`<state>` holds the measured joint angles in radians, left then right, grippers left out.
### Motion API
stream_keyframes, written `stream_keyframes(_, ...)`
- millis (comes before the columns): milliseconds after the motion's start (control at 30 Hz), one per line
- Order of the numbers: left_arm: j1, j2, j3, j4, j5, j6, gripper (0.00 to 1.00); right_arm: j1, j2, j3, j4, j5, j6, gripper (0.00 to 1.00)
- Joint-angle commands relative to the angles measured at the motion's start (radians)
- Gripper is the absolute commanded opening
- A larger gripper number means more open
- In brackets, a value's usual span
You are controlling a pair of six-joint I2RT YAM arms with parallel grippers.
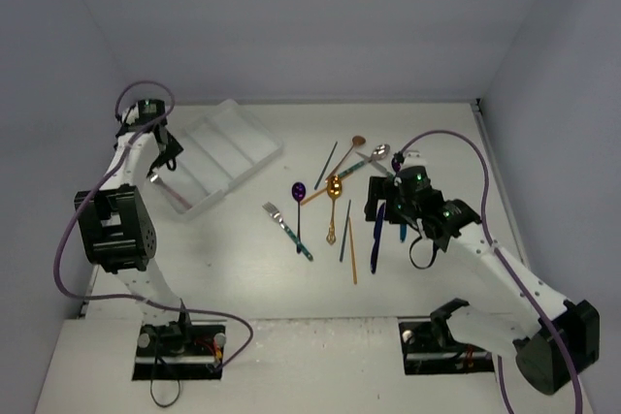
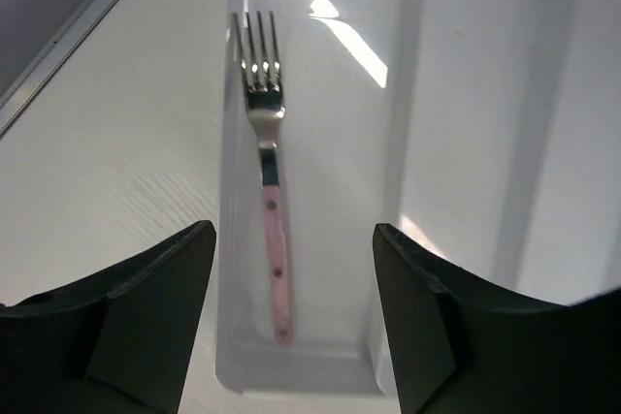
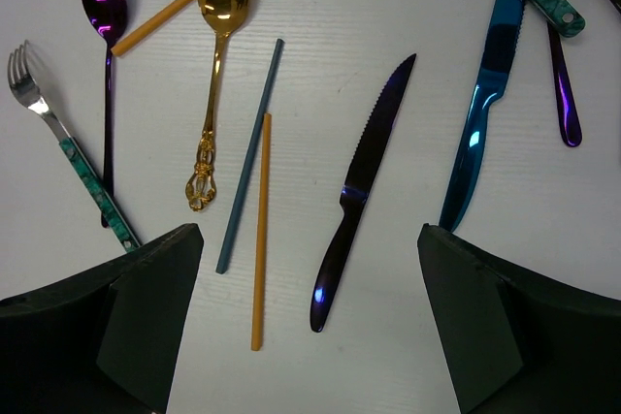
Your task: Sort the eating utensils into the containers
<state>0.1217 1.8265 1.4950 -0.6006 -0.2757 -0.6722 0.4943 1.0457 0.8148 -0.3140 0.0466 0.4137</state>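
Tray: translucent white. Boxed fork: silver head, pink handle. Spoon: gold. Serrated knife: iridescent purple. Marbled fork: teal handle.

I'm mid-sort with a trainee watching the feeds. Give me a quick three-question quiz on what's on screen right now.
1. True or false: the pink-handled fork lies inside a compartment of the tray, below the open left gripper, with its tines pointing away from that gripper.
2. Of these, which lies closest to the middle of the gap of the open right gripper? A) gold spoon B) dark purple knife C) teal-handled fork
3. Fill in: in the left wrist view, the tray holds ___ utensil(s).
Key: 1 true; 2 B; 3 one.
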Motion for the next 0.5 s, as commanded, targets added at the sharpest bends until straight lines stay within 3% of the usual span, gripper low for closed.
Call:
stream_keyframes(0, -0.169, -0.254, -0.034, -0.018, 0.034, -0.033, 0.63, -0.01, 0.046, 0.043, 0.021, 0.033, -0.019, 0.9)
stream_keyframes(167, -0.512, -0.359, -0.187, -0.015, 0.009, -0.221, 0.63, -0.024, 0.042, 0.043, 0.019, 0.037, -0.009, 0.9)
stream_keyframes(367, -0.852, -0.295, -0.242, -0.013, -0.114, -0.487, 0.63, -0.04, 0.01, 0.029, 0.016, 0.031, -0.02, 0.9)
stream_keyframes(467, -0.913, -0.243, -0.227, -0.014, -0.132, -0.562, 0.63, -0.043, 0.0, 0.02, 0.016, 0.017, -0.031, 0.9)
